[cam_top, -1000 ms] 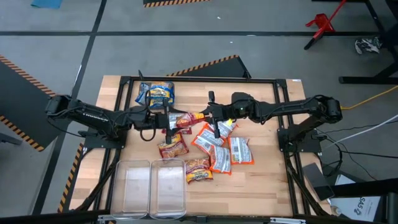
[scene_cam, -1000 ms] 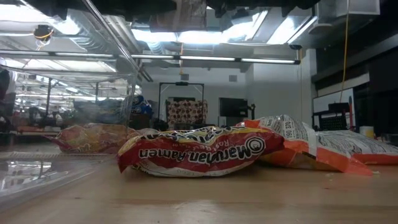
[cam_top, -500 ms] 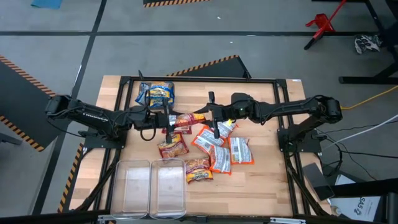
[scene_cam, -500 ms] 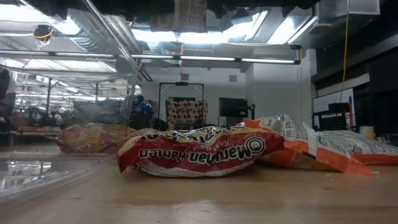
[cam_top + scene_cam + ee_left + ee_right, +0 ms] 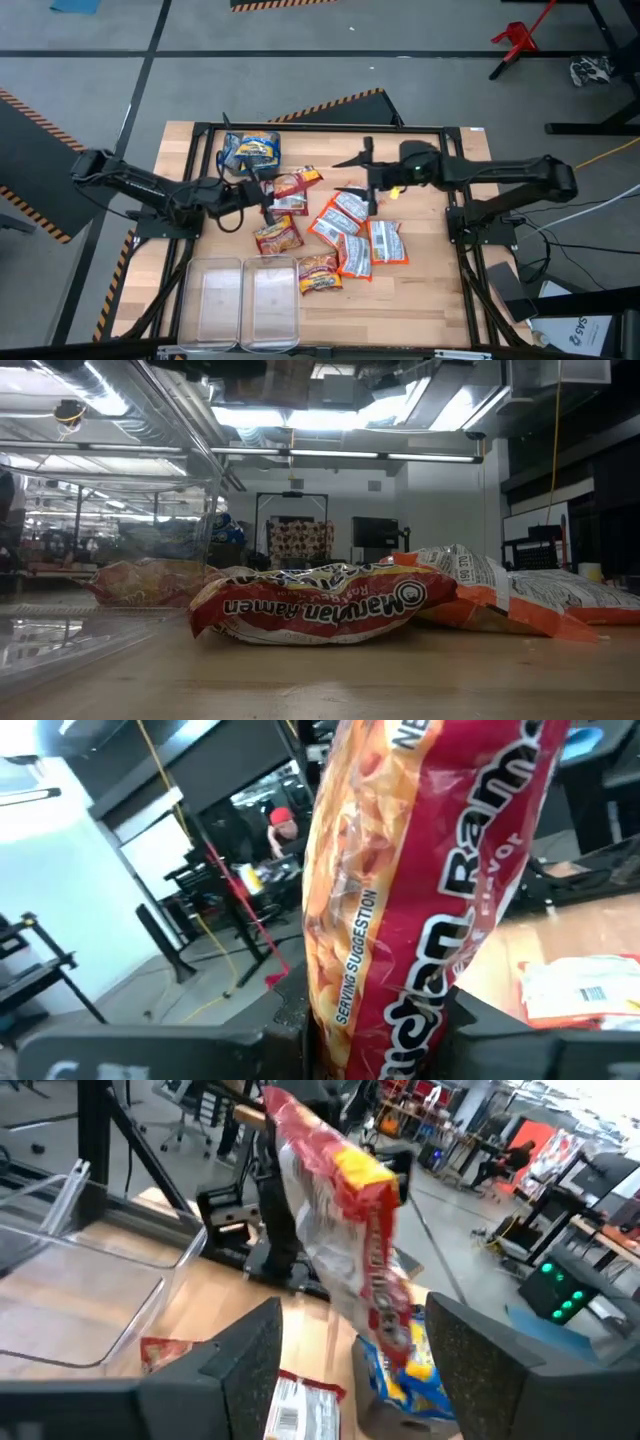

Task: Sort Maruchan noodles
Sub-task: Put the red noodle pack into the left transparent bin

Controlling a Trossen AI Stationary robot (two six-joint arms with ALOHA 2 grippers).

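Observation:
A red-and-yellow noodle packet hangs in the air over the middle of the table, with my left gripper shut on it; it fills the left wrist view. To its right my right gripper stands open with nothing in it, facing that packet. Flat on the table lie blue packets, two red ones and four orange-and-white ones. My left gripper pinches the red packet between its two fingers at the end nearest the table's left. The fingers come in level from the table's left. The packet stands on edge and sticks out past the fingers, lifted clear of the table.
Two clear bins stand side by side at the near edge, left of centre; one wall fills the left of the low view. A black frame rims the table. The near red packet lies closest to the low camera.
The red packet has passed from my right gripper to my left. My right gripper has opened, let go and drawn back toward the table's right edge, rising a little. My left gripper has taken hold of the packet and swung slightly, keeping it in the air.

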